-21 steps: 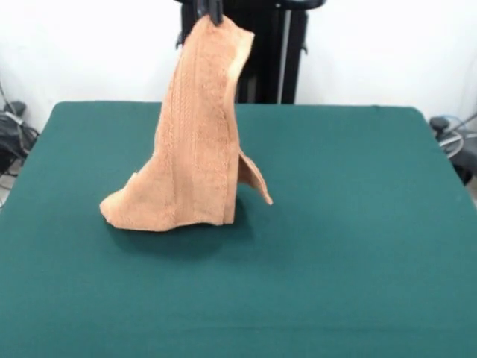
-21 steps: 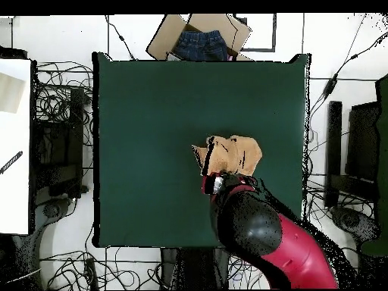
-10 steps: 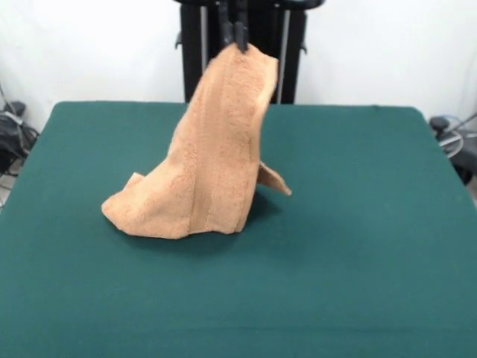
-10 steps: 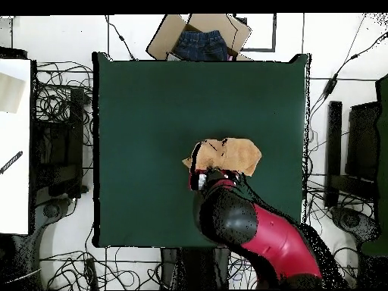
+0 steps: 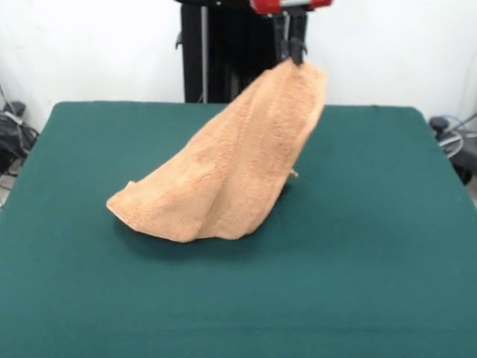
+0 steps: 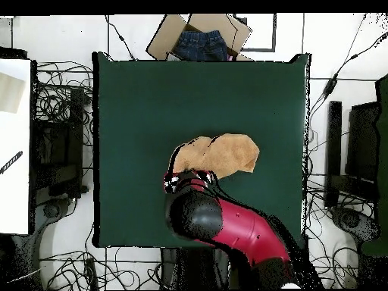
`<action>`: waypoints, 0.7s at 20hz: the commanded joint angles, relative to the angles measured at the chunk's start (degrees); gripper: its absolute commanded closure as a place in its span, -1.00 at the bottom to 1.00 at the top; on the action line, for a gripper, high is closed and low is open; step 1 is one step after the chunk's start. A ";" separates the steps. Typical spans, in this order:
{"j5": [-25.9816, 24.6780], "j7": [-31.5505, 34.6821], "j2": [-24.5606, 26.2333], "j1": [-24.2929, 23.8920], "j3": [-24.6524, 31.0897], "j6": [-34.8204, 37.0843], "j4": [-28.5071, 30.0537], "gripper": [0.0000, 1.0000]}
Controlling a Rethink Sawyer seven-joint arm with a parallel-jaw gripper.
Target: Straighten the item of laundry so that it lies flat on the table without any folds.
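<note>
The item of laundry (image 5: 235, 175) is a light orange-tan terry towel, pulled up by one corner into a slanted tent; its lower end rests in a heap on the dark green table (image 5: 373, 246). My gripper (image 5: 293, 54) is high at the back of the front view, shut on the towel's top corner. From overhead, the towel (image 6: 220, 154) spreads right of centre, and the red and black arm covers its lower left part. The gripper (image 6: 184, 177) sits at the towel's left end there.
A cardboard box holding blue jeans (image 6: 198, 39) stands just off the table's top edge in the overhead view. Cables and dark equipment lie on the floor around the table. A white surface (image 6: 14, 144) lies to the left.
My gripper has carried the towel's corner sideways, to the right in the front view and to the left overhead. The towel has stretched out into a longer, lower slant.
</note>
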 commanded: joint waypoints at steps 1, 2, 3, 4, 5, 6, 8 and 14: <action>-1.15 13.87 5.52 3.25 -1.76 -6.38 0.57 1.00; -1.00 14.19 6.16 3.62 -1.83 -7.37 0.58 1.00; -0.87 14.50 6.75 3.83 -1.71 -8.54 0.78 1.00; -0.75 14.67 7.23 4.06 -1.69 -9.36 0.77 1.00; -0.56 14.79 7.65 4.38 -1.79 -9.83 0.61 1.00; -0.38 14.91 8.07 4.70 -1.89 -10.30 0.46 1.00; 0.04 15.10 8.83 5.13 -1.95 -11.21 0.27 1.00; 0.46 14.94 11.09 5.15 -1.57 -13.90 -0.08 1.00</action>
